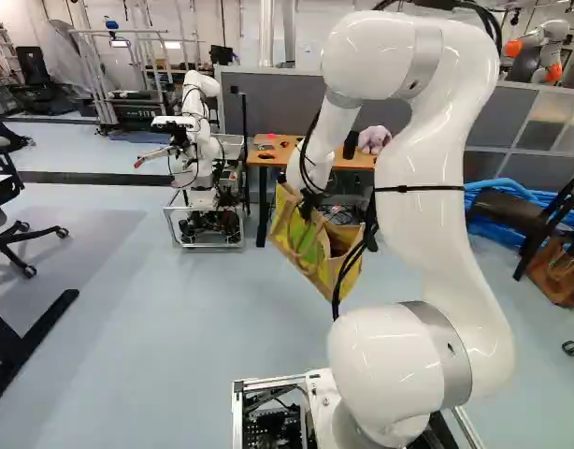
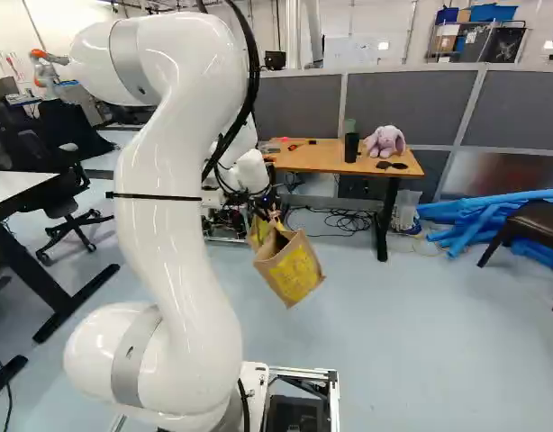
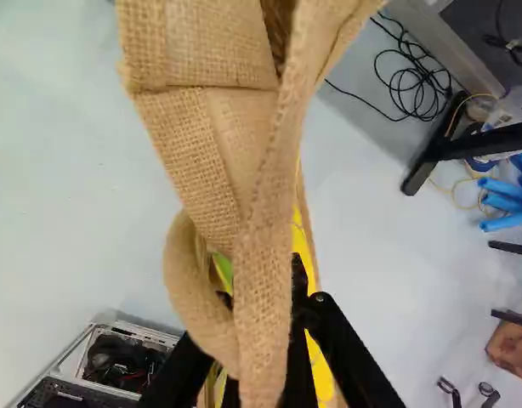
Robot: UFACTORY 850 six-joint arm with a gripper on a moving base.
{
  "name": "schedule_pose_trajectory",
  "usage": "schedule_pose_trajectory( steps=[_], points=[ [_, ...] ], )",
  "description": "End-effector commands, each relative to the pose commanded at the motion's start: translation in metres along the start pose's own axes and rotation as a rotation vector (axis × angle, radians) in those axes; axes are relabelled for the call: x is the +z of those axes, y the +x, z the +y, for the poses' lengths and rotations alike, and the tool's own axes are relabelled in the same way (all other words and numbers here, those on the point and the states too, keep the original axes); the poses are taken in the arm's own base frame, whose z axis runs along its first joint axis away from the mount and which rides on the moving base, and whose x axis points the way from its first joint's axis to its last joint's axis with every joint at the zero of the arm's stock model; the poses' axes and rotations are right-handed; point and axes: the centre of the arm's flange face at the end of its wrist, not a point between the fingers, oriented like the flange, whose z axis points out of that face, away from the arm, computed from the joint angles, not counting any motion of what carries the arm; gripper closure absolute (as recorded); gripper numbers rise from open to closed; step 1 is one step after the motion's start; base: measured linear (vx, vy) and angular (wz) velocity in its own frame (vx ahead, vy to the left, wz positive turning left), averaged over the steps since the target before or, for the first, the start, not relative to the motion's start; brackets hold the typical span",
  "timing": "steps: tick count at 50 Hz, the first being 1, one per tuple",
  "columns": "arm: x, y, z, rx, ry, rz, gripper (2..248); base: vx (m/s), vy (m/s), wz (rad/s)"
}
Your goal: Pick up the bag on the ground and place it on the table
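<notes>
Evidently, the lifting step is done: the bag (image 2: 293, 270) is hung tilted in mid-air from the gripper (image 3: 265, 310), well off the floor (image 2: 412, 342) and well apart from the table (image 2: 317, 158). One burlap strap (image 3: 265, 212) is pinched between the fingers, as far as can be judged with the fingertips mostly hidden by the cloth in the wrist view.

The carry to the table now seems to be in hand, with the placing not yet begun. By the look of the base views, the bag's underside is hung lower than the tabletop, so more height should be gained first, and the gap ahead then closed by reach or by driving. If the bag is brought forward too low, the table's front edge could be struck by it.

For the set-down, the stretch of tabletop between the black cup (image 2: 351, 147) and the red-handled tool (image 2: 294, 147) might be aimed at, so that the cup, the plush toy (image 2: 385, 142) and the sunglasses (image 2: 392, 166) are not knocked. Some swing and sag should be expected from so soft a bag; the base is best rested fully on the wood before the strap is let go.
</notes>
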Motion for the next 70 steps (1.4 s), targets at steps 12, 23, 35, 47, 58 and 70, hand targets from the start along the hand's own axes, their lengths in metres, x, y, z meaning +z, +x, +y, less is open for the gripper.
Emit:
schedule_pose_trajectory(
  steps=[12, 23, 35, 47, 58, 70],
  points=[
    [-0.017, 0.000, 0.002, 0.003, -0.010, 0.006, 220, 0.000, 0.000, 0.000],
    [-0.033, -0.001, 0.003, 0.012, -0.019, 0.008, 220, 0.000, 0.000, 0.000],
    [-0.050, -0.003, 0.004, 0.023, -0.028, 0.009, 220, 0.000, 0.000, 0.000],
    [-0.067, -0.004, 0.005, 0.035, -0.037, 0.010, 220, 0.000, 0.000, 0.000],
    [-0.083, -0.006, 0.006, 0.047, -0.045, 0.011, 220, 0.000, 0.000, 0.000],
    [-0.100, -0.008, 0.007, 0.059, -0.053, 0.013, 220, 0.000, 0.000, 0.000]
  ],
)
